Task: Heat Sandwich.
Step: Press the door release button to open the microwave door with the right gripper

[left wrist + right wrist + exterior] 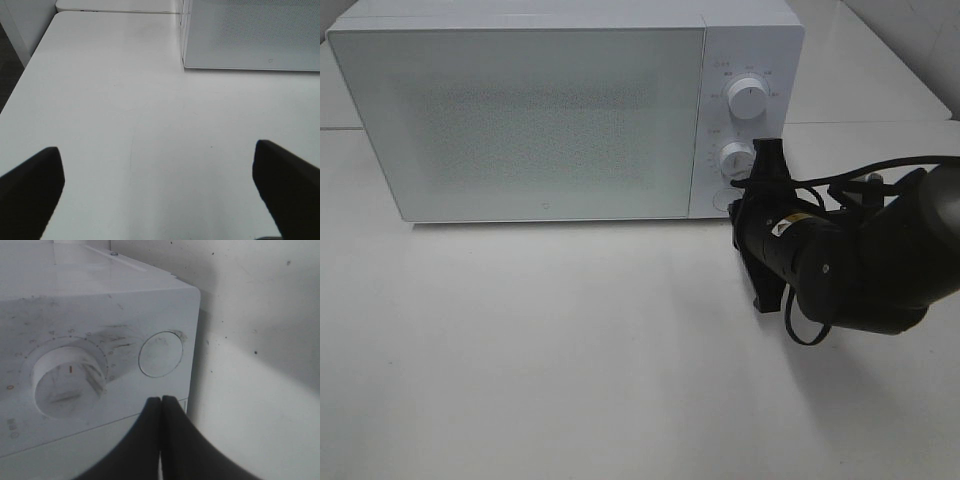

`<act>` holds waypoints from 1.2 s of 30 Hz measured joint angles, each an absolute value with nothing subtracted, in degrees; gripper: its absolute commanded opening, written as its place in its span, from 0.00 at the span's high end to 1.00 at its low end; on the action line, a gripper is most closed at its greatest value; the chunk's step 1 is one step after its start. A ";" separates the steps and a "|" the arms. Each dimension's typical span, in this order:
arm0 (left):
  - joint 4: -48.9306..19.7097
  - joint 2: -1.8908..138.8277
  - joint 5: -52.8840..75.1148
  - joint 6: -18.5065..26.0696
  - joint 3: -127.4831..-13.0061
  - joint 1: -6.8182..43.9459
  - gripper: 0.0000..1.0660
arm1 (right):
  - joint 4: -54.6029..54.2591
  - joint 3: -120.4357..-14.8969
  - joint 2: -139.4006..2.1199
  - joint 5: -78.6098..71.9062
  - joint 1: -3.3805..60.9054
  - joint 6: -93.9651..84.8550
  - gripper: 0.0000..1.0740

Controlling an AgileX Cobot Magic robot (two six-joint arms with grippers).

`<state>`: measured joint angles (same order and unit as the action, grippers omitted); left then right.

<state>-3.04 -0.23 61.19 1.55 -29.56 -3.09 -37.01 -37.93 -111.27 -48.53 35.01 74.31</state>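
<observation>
While the sandwich is out of sight, probably behind the shut microwave door [520,110], the pinched-closed right gripper [161,402] is nearest the round door button [160,354] at its 6 o'clock, with the left gripper [156,147] spread wide.

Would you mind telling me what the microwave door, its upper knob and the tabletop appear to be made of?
Microwave door: likely glass or glossy plastic, with a fine dotted mesh showing behind it.
Upper knob: white moulded plastic, probably, smooth and matte.
Tabletop: smooth white surface, perhaps laminate, with a soft sheen.
</observation>
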 measured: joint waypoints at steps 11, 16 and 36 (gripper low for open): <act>-3.04 -0.23 61.19 1.55 -29.56 -3.09 0.08 | -33.86 -43.83 -115.57 -46.07 32.03 75.80 1.00; -3.04 -0.23 61.19 1.55 -29.56 -3.09 0.08 | -33.63 -46.01 -118.03 -45.44 31.23 75.92 1.00; -3.04 -0.23 61.19 1.55 -29.56 -3.09 0.08 | -32.77 -49.50 -119.81 -42.80 28.71 76.72 1.00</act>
